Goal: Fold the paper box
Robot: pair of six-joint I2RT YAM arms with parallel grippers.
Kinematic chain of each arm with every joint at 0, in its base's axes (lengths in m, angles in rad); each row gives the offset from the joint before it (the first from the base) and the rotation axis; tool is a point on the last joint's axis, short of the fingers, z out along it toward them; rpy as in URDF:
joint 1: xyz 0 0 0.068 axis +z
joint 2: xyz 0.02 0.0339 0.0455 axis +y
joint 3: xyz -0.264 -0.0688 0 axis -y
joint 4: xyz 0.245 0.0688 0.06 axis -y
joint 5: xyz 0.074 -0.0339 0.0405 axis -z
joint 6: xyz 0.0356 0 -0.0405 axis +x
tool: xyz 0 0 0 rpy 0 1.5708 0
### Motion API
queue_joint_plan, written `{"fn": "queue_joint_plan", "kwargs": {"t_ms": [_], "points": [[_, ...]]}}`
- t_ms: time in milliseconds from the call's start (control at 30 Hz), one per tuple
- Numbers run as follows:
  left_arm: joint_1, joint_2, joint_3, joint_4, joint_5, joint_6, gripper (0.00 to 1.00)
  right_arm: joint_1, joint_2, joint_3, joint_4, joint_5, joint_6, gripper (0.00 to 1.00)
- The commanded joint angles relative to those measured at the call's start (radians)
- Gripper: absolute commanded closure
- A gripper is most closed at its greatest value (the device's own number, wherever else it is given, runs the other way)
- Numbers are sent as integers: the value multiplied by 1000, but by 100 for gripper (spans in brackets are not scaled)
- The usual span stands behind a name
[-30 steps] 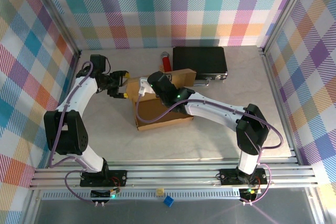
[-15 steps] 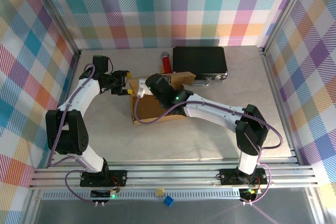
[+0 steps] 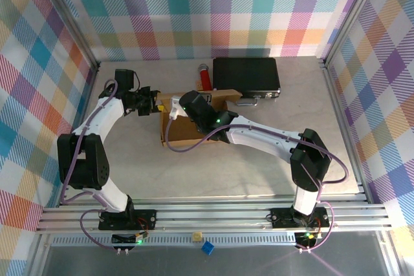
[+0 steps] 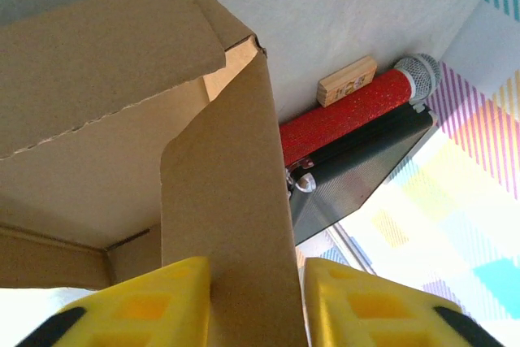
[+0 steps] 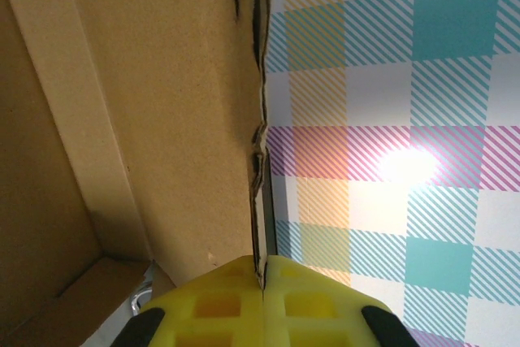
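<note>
The left gripper (image 4: 256,282) has moved in and narrowed onto a flap of the paper box (image 3: 194,135). The right gripper (image 5: 264,272) still pinches a wall edge.

black case (image 3: 246,74) far edge | red microphone (image 3: 204,77) beside it | wooden block (image 4: 347,80)

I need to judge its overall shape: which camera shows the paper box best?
Top external: most of the paper box shows, outline and flaps together. Left wrist is close on one flap between the left pincer's fingers; right wrist is close on a wall edge pinched by the right pincer.
</note>
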Motion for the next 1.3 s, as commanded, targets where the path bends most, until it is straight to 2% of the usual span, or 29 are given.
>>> {"fn": "queue_joint_plan", "kwargs": {"t_ms": [0,267,367,433,633,667,733,800,867,900,1000,1133,1200,1267], "points": [[-15,19,-15,49,63,-10,74,21,2,4,19,-52,28,100],[-15,35,-25,60,75,-9,78,21,3,2,-3,-69,47,100],[-15,41,-29,71,81,-10,88,19,5,4,0,-74,49,100],[-15,44,-32,82,87,-10,99,20,5,6,-1,-75,51,100],[-14,42,-40,77,86,16,100,16,-4,19,-41,-87,112,100],[-12,40,-43,75,84,20,100,12,-7,30,-70,-96,143,95],[-9,42,-47,83,86,37,100,3,-24,58,-149,-104,226,69],[-5,44,-40,77,86,61,100,-4,-55,87,-206,-137,308,55],[-1,51,-24,54,83,94,100,-16,-96,114,-263,-165,396,45],[1,54,-16,43,82,105,100,-21,-121,125,-289,-180,443,33],[3,66,-8,47,93,125,100,-40,-190,153,-353,-236,554,25],[8,82,18,26,97,161,100,-91,-264,180,-385,-242,700,13],[12,89,42,-11,94,199,100,-173,-269,244,-473,-259,851,11],[17,92,57,-35,92,222,100,-293,-253,326,-605,-319,1092,12]]}}
